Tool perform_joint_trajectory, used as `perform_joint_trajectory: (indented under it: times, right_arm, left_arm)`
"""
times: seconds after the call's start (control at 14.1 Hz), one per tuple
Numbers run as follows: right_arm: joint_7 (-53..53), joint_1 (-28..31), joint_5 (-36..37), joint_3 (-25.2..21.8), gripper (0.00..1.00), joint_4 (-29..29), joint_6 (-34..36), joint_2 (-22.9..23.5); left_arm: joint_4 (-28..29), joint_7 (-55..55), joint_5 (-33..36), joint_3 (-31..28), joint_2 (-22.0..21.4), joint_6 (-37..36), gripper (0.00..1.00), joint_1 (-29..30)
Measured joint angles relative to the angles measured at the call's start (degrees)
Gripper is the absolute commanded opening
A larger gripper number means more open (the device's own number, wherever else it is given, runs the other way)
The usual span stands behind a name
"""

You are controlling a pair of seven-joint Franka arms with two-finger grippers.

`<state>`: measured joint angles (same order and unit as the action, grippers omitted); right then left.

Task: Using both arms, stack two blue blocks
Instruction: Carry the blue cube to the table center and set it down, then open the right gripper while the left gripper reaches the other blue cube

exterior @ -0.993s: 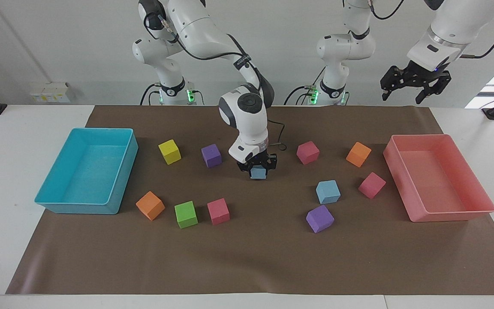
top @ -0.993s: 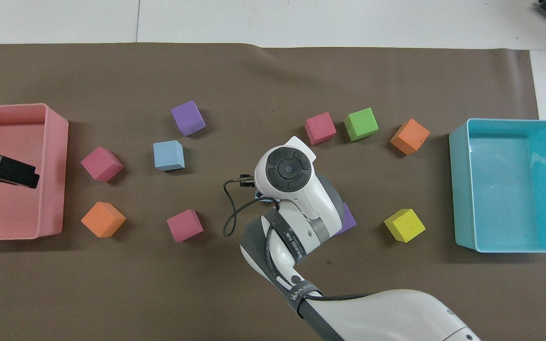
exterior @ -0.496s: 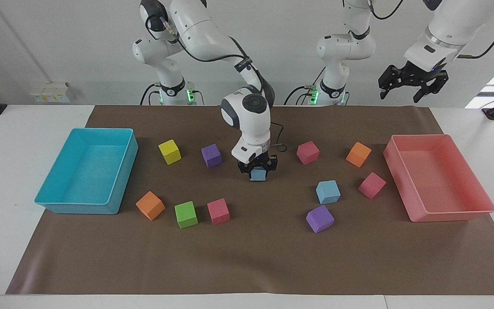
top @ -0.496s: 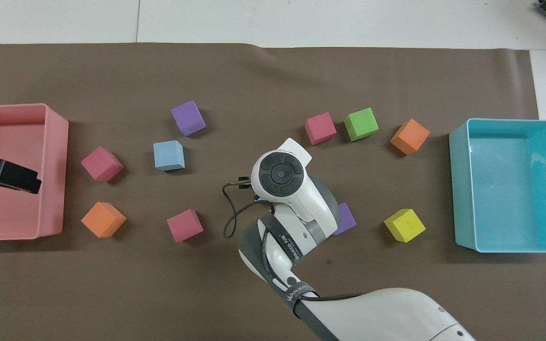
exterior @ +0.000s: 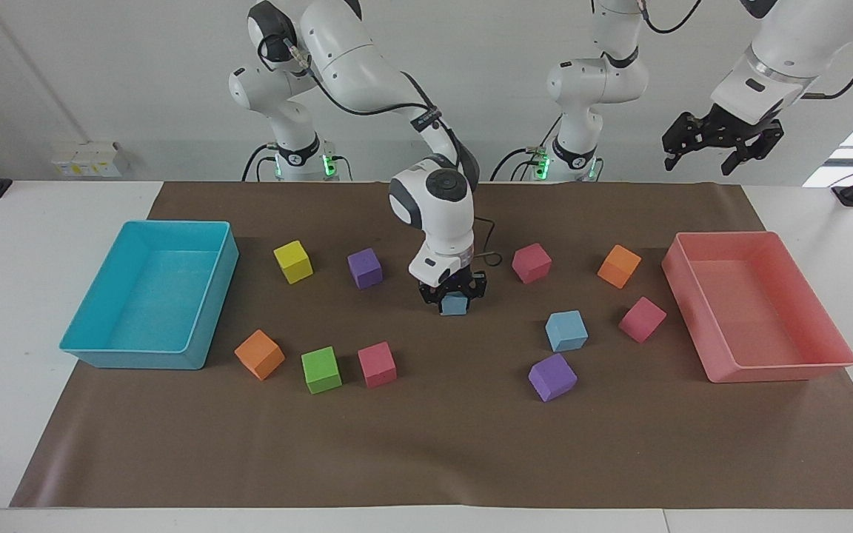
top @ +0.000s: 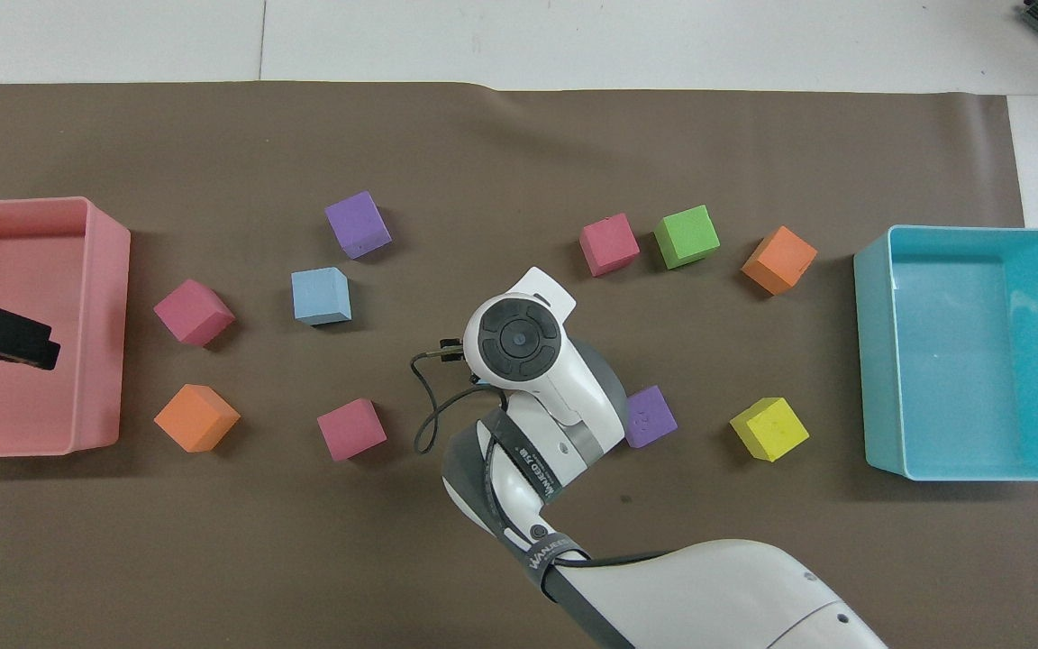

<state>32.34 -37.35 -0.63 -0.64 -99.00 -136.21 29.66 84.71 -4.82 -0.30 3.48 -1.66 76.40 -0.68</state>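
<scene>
Right claw (exterior: 454,300): clamped on a blue block (exterior: 455,303), above the mat.
Left claw (exterior: 721,144): spread wide, over pink tray (exterior: 826,311).

"WANEED" lettering — partly legible — on the right arm's black cable sleeve (top: 544,547)

White table (exterior: 41,200); brown mat (exterior: 441,444); cyan tray (exterior: 204,326), pink tray (exterior: 782,370), coloured cubes

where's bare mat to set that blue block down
Widest bare mat lies farther from the robots than the green cube and purple cube. It is crowded beside the free blue block, ringed by purple and pink cubes.
</scene>
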Motion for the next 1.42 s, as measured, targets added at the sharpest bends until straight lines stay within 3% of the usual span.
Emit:
perform_joint_trajectory:
  times: [0.07, 0.14, 0.21, 0.78, 1.42]
  right_arm:
    - [-0.04, 0.0, 0.0, 0.0, 0.24, 0.0, 0.0, 0.0]
    - [-0.06, 0.0, 0.0, 0.0, 0.77, 0.01, 0.0, 0.0]
    - [-0.07, 0.01, 0.0, 0.0, 1.0, 0.01, 0.0, 0.0]
    - [-0.13, -0.14, 0.0, 0.18, 1.0, 0.82, -0.14, -0.72]
    - [-0.14, 3.42, -1.63, 0.03, 1.0, -0.02, 2.84, -9.16]
  left_arm:
    - [0.01, 0.04, 0.0, 0.0, 0.0, 0.15, 1.0, 0.09]
    - [0.02, 0.09, 0.0, 0.0, 0.0, 0.53, 1.0, 0.17]
    - [0.09, 0.16, 0.0, -0.01, -0.01, 1.38, 1.0, 0.22]
    - [3.11, 0.22, 0.0, 0.16, 0.5, 12.19, 1.0, 0.23]
    - [12.49, 1.62, 0.0, 0.94, 3.47, 26.38, 1.0, -0.27]
